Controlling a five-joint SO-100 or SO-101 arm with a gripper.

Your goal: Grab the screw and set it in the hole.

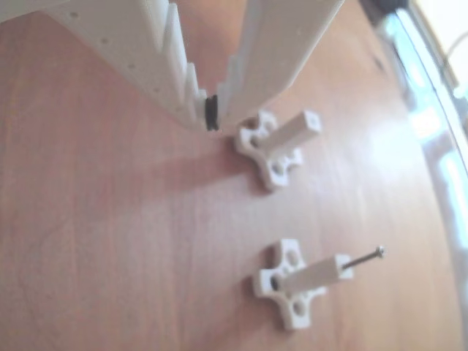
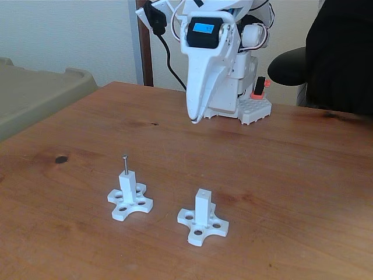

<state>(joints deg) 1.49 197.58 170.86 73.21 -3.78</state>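
- While my tool hangs above the far middle of the bench, its two white fingers stand nearly together at the tips; in the other view a small dark pad shows between them, and I grip nothing.
- The screw stands upright in the hole at the top of the left post, its small head uppermost and most of its shaft showing above the post; in the other view the screw juts from the tip of the nearer post.
- The right post stands upright on its cross-shaped base, near the left post but apart from it; the hole at its tip shows as a small dark dot. In the other view this post lies just beside my fingertips, not touching them.
- Both posts sit on the near part of the bench, well apart from my tool in the fixed view.
- A dark knot marks the wood to the left of the posts.
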